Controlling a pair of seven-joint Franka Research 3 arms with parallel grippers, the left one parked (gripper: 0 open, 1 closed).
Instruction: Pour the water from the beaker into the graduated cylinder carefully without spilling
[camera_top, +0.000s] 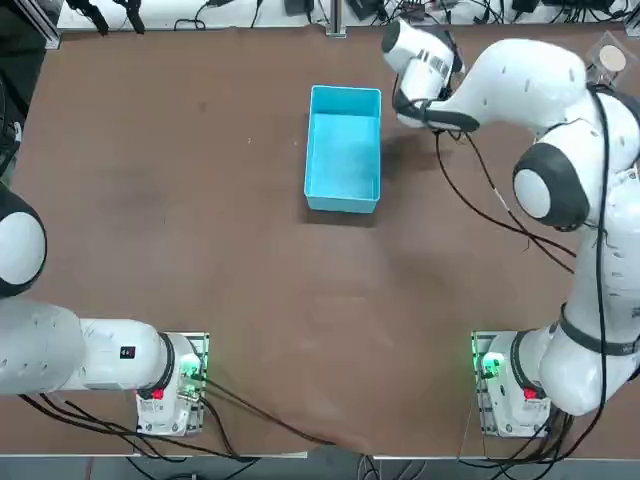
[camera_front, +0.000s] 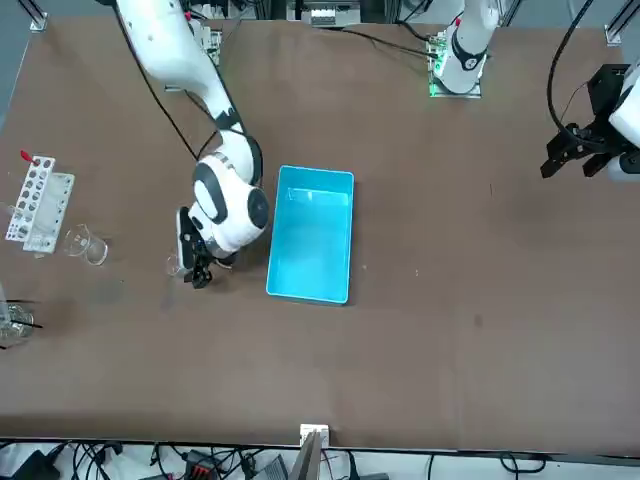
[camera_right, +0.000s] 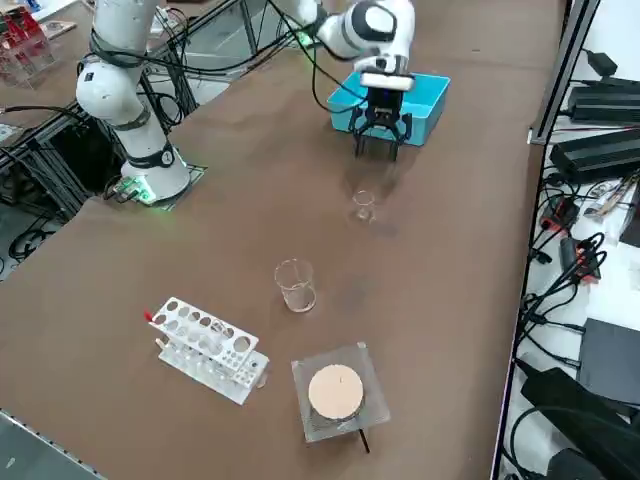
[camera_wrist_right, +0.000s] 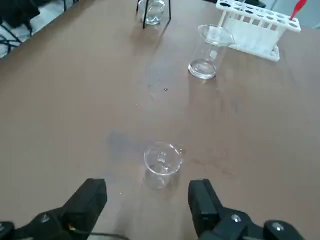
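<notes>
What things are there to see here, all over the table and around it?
Small beaker: one, clear, before the right gripper, whose fingers are open
Graduated cylinder: one, clear, between beaker and rack
Holed rack: one, white, beyond the cylinder
Red-tipped item: one, at the rack
Gauze-topped tripod: one, pale centre, near the rack
Bin: one, blue, mid-table
Table: one, brown
Cables: many, black, around the edges
Robot arms: two, white and black, one each side

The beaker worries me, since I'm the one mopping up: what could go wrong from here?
The right gripper, open short of the beaker, might knock it over if a finger comes in off-centre. Both beaker and graduated cylinder are clear glass, so their rims could be misjudged and water spilled.
</notes>
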